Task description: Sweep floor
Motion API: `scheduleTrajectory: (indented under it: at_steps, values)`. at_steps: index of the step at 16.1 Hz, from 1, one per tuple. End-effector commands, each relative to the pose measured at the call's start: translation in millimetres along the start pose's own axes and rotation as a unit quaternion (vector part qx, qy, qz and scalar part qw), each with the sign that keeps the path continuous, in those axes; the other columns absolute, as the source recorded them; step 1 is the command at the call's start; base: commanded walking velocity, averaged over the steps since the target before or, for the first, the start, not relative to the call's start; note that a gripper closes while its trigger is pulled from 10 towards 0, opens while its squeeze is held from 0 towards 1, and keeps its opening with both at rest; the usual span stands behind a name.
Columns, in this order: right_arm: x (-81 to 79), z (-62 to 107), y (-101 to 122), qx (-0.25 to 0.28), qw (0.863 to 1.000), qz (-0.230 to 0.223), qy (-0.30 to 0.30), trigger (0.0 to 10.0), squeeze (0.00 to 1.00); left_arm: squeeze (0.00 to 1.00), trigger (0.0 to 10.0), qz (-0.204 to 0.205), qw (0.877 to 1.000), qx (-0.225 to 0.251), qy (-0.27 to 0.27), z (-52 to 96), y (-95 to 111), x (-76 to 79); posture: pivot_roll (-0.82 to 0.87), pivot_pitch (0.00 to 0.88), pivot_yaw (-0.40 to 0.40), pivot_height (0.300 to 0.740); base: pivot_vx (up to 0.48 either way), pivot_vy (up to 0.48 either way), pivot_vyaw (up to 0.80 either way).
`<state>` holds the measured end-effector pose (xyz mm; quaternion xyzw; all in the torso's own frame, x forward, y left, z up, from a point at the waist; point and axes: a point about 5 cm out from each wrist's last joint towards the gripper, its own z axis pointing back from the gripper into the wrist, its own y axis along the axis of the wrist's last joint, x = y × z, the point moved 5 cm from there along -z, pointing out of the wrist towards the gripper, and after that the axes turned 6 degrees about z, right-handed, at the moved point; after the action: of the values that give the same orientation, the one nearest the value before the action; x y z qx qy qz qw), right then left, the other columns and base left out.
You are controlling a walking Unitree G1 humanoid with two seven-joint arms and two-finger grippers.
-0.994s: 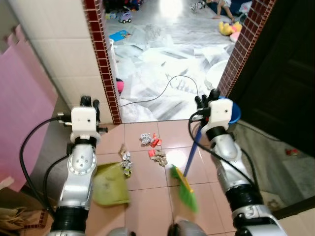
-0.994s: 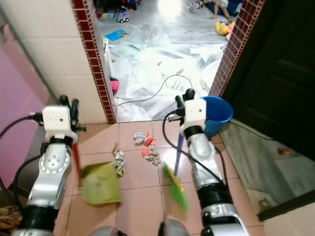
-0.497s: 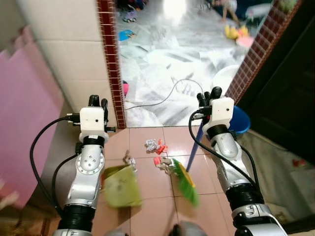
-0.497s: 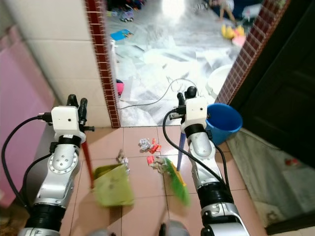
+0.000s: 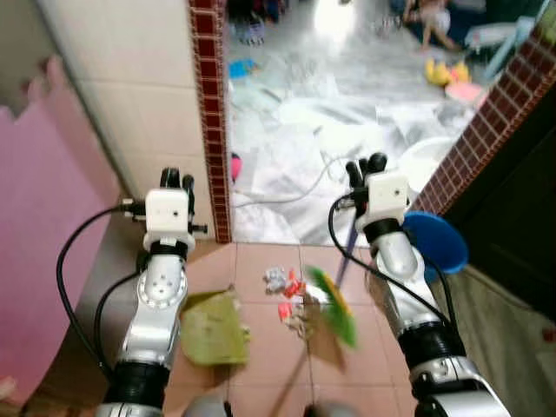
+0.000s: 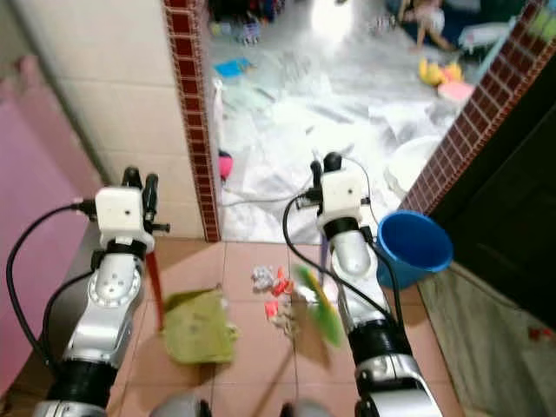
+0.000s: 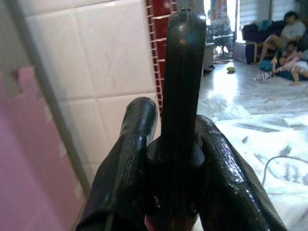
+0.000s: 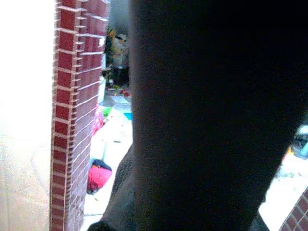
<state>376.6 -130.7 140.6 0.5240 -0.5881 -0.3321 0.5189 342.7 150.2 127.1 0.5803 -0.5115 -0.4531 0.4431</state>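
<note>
My left gripper (image 5: pixel 176 180) is shut on the upright handle (image 7: pixel 180 96) of a green dustpan (image 5: pixel 213 327), whose red lower shaft (image 6: pixel 155 278) runs down to the pan on the pink tiles. The right gripper (image 5: pixel 365 167) is shut on a blue-handled broom; its blurred green bristle head (image 5: pixel 332 294) hangs just right of a small pile of crumpled paper and red scraps (image 5: pixel 291 291). The dustpan lies left of that pile. In the right wrist view a dark shape (image 8: pixel 207 120) blocks most of the picture.
A blue bucket (image 5: pixel 439 243) stands to the right by a brick pillar (image 5: pixel 495 113). Another brick pillar (image 5: pixel 211 104) and a tiled wall rise on the left. Beyond the doorway lie a white and grey marble floor, a cable, toys and seated people (image 7: pixel 288 43).
The camera has tilted up and shifted. The broom head has swung forward and left, up to the litter pile. The dustpan stays left of the pile.
</note>
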Motion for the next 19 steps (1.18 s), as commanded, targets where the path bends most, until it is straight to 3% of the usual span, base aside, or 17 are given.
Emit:
scheduleTrajectory:
  at_steps: [1,5,7,9,14,19]
  values:
    - [18.4,-3.4,6.8,0.014,0.999,0.027,-0.015,10.0,0.0,0.0,10.0,0.001,0.999,0.041,-0.009,-5.8,19.8,8.5,0.07,0.0,-0.033,0.74,0.48,0.0,0.0]
    - [19.6,-5.0,6.4,0.012,0.999,0.026,-0.019,10.0,0.0,0.0,10.0,0.009,0.999,0.038,-0.012,-7.2,16.7,12.6,0.07,0.0,-0.035,0.74,0.219,0.0,0.0]
    - [21.2,-5.8,5.8,0.011,0.999,0.025,-0.021,10.0,0.0,0.0,10.0,0.016,1.0,0.01,-0.022,-6.7,2.2,20.1,0.06,0.0,-0.037,0.74,0.0,0.0,0.0]
    - [23.0,-5.9,3.9,0.007,0.999,0.028,-0.027,10.0,0.0,0.0,10.0,0.031,0.998,-0.022,-0.051,-2.7,-15.2,37.5,0.06,0.0,-0.037,0.74,0.0,0.0,0.0]
    - [26.6,-6.3,-0.3,-0.005,0.999,0.033,-0.039,10.0,0.0,0.0,10.0,0.054,0.993,-0.057,-0.088,6.5,-37.5,57.4,0.05,0.0,-0.038,0.74,0.0,0.0,0.0]
    - [26.0,-5.9,-14.0,-0.039,0.998,0.001,-0.057,10.0,0.0,0.0,10.0,0.09,0.978,-0.118,-0.144,17.1,-63.0,95.4,0.04,0.0,-0.034,0.74,0.0,0.0,0.0]
